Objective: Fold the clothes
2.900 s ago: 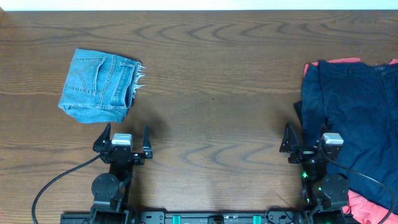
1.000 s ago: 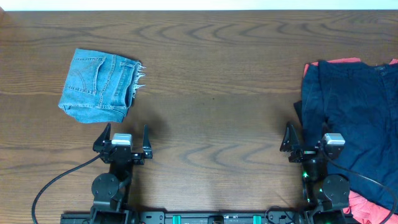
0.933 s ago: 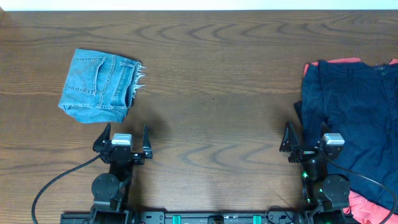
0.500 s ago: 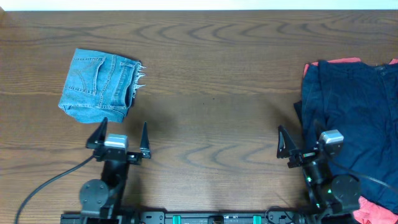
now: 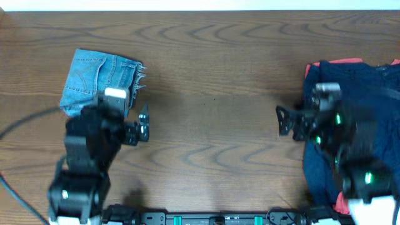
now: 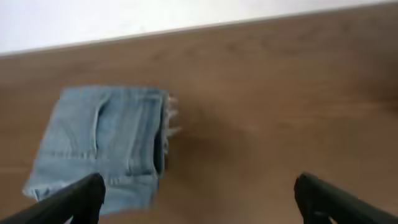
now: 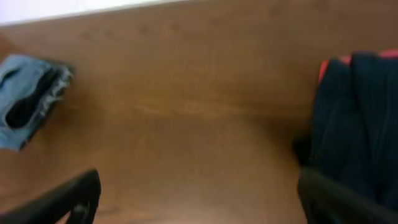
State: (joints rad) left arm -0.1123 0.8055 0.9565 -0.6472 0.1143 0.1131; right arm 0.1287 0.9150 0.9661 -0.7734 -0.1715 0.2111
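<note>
Folded light-blue denim shorts point(image 5: 90, 78) lie at the table's far left; they also show in the left wrist view point(image 6: 106, 143) and small in the right wrist view point(image 7: 28, 93). A dark navy garment point(image 5: 365, 94) lies spread at the right over a red one point(image 5: 347, 61), and shows in the right wrist view point(image 7: 360, 124). My left gripper point(image 5: 119, 124) is open and empty, raised just in front of the shorts point(image 6: 199, 205). My right gripper point(image 5: 304, 125) is open and empty, at the navy garment's left edge point(image 7: 199, 202).
The brown wooden table point(image 5: 212, 94) stretches between the shorts and the garment pile. Its far edge meets a white wall point(image 6: 124, 18). A black cable point(image 5: 19, 125) trails from the left arm.
Both arms have risen from their resting pose at the front edge and moved forward over the table, the left towards the shorts, the right towards the navy garment. Both grippers stay open.
</note>
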